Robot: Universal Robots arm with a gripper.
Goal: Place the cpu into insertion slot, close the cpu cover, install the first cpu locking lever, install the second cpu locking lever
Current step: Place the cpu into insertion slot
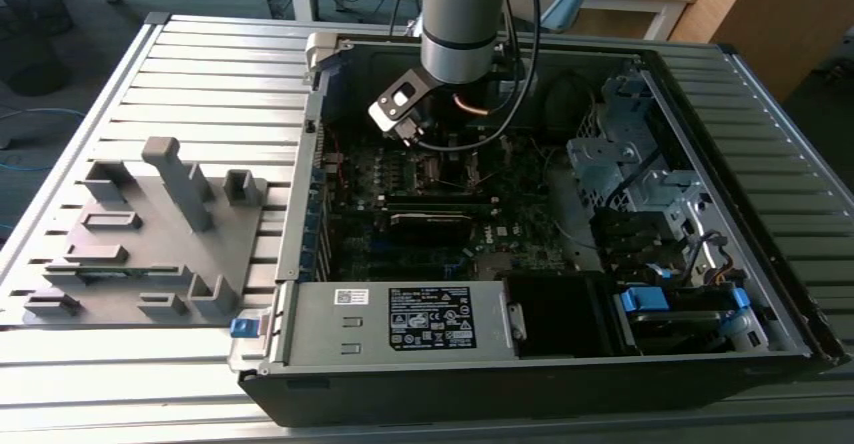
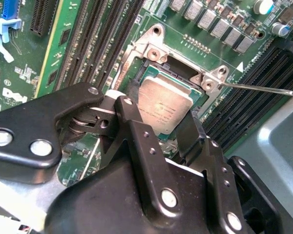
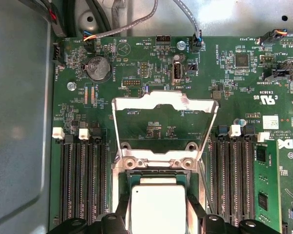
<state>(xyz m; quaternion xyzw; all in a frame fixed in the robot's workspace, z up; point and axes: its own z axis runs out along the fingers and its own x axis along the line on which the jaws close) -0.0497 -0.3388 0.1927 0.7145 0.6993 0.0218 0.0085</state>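
The case [image 1: 534, 389] lies open on its side, and the arm [image 1: 461, 24] reaches down into it over the board [image 3: 136, 63]. On the board the cover [image 3: 166, 101] stands swung up and back off the socket [image 2: 178, 66], so its window frames bare board, not the chip.

The cpu [image 3: 156, 207] sits between the fingers of the gripper [image 3: 157, 222], right over the socket and seemingly just at or into its seat. I cannot tell whether it is fully down. In both wrist views the claw is narrowed to the chip's width, one black finger [image 2: 132, 95] against each of two opposite edges, so I judge it is gripping the cpu.

One thin lever [image 2: 263, 89] juts out sideways, unlatched.

Step one looks almost finished. The cover is not yet closed, and neither lever is locked.
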